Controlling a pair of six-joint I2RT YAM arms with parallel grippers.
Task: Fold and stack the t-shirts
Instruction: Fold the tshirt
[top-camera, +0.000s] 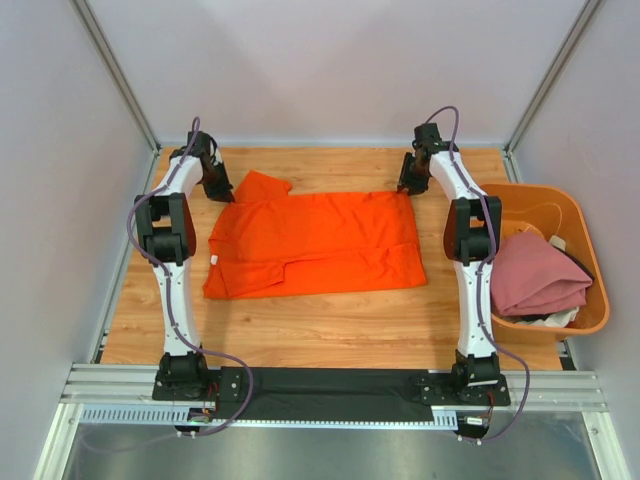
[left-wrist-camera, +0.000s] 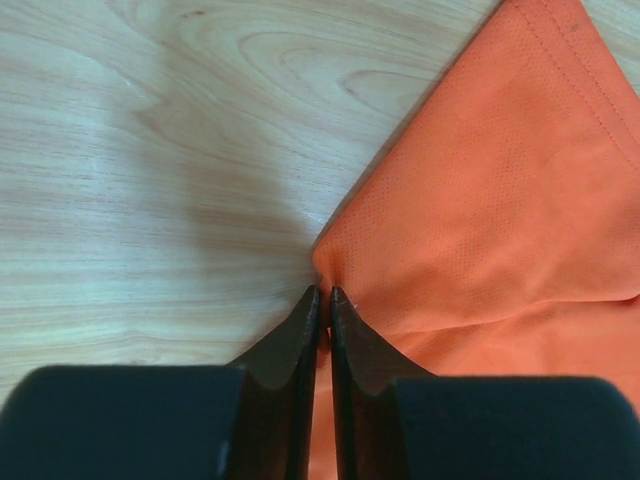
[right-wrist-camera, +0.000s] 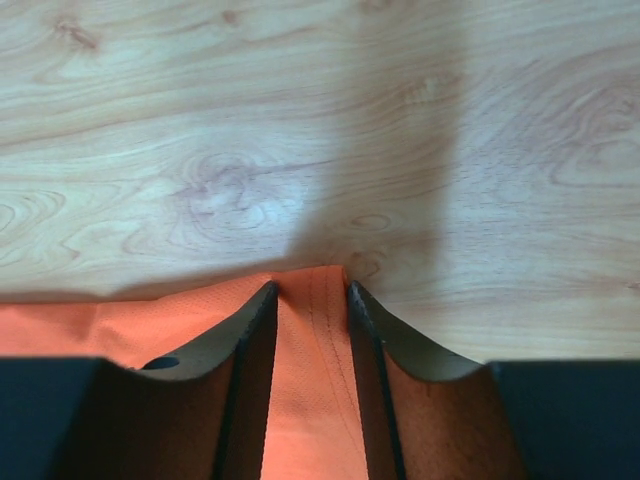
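The bright orange t-shirt (top-camera: 320, 240) lies spread on the wooden table, one short sleeve pointing to the far left. My left gripper (top-camera: 220, 193) is at its far left edge beside that sleeve. In the left wrist view the left gripper (left-wrist-camera: 326, 292) is shut, pinching the edge of the orange cloth (left-wrist-camera: 500, 200). My right gripper (top-camera: 406, 187) is at the shirt's far right corner. In the right wrist view the right gripper (right-wrist-camera: 311, 288) is open, its fingers straddling the hemmed corner (right-wrist-camera: 310, 360). A dusty pink t-shirt (top-camera: 535, 275) lies bunched in the tub.
A rigid orange plastic tub (top-camera: 520, 192) stands at the table's right edge, right of the right arm, with dark and white cloth under the pink shirt. Grey walls and frame posts close in the back and sides. Bare wood (top-camera: 320, 330) shows in front of the shirt.
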